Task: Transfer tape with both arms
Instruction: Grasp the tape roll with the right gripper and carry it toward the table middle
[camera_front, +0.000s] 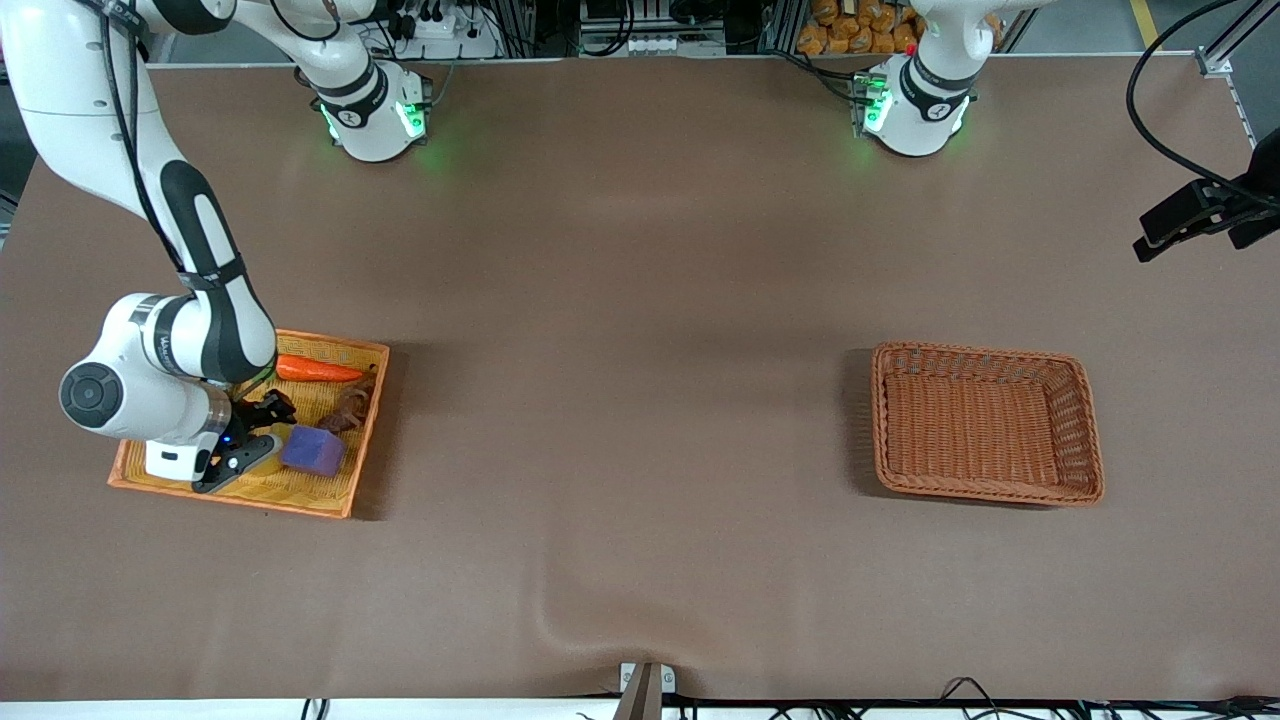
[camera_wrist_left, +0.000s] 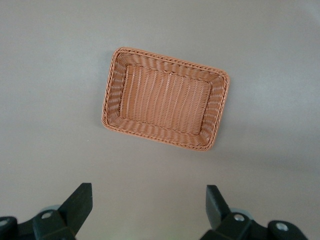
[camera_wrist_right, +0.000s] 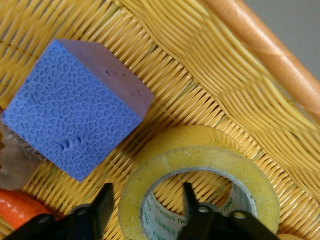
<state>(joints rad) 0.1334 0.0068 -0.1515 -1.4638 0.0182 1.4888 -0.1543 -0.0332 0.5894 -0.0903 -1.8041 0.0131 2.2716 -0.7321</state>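
Sitting flat in the yellow tray (camera_front: 330, 500) right beside the purple block (camera_wrist_right: 75, 107), the tape (camera_wrist_right: 200, 187); straddling its wall, one finger in the hole, the spread right gripper (camera_wrist_right: 145, 205); waiting, fingers apart, above the wicker basket (camera_wrist_left: 165, 105), the left gripper (camera_wrist_left: 149, 206).

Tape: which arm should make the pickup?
Right. Its hand is already down in the yellow tray, fingers straddling the wall of the tape beside the purple block, not yet closed. The left hand hangs open, high over the brown wicker basket.
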